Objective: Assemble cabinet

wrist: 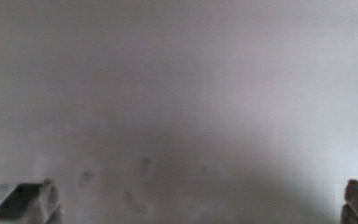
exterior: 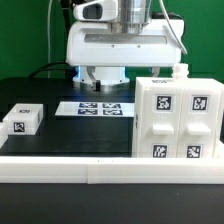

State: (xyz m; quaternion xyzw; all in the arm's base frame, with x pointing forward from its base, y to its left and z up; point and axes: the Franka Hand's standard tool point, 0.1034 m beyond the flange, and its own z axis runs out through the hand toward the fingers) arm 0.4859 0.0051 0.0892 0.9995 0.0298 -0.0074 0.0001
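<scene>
White rail (exterior: pixel 110 168) in front, cabinet (exterior: pixel 178 115) behind it, on the exterior view's right.
My gripper (wrist: pixel 190 200) hangs spread and empty; the case looks stiff, slick, probably light, so I'd pinch a thin wall.

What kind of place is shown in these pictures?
Probably a robotics lab bench: an arm stands over a black table, a marker board lies on it, and the white case and block bear square tags.
</scene>
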